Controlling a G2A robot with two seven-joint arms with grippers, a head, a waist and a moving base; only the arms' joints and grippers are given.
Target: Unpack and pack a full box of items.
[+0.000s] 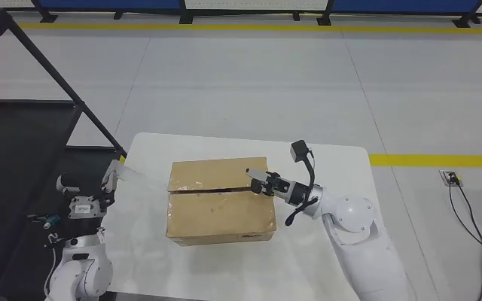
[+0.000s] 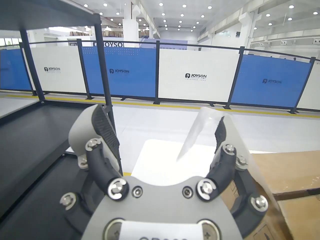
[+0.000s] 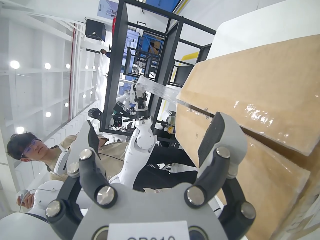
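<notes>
— On the table (image 1: 331, 162), where's the box (image 1: 218, 199)?
— Centre, flaps shut; right gripper (image 1: 254, 180) gapes wide over its seam; left gripper (image 2: 160, 116) gapes off its end, clear tape (image 2: 192, 136) against one finger

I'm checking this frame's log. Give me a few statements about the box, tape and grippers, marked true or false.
1. The box has its flaps down. True.
2. A clear tape runs from the box to the left gripper. True.
3. The right gripper is shut on the tape. False: its fingers are open, over the box top.
4. The box stands on the floor. False: it stands on the table.
</notes>
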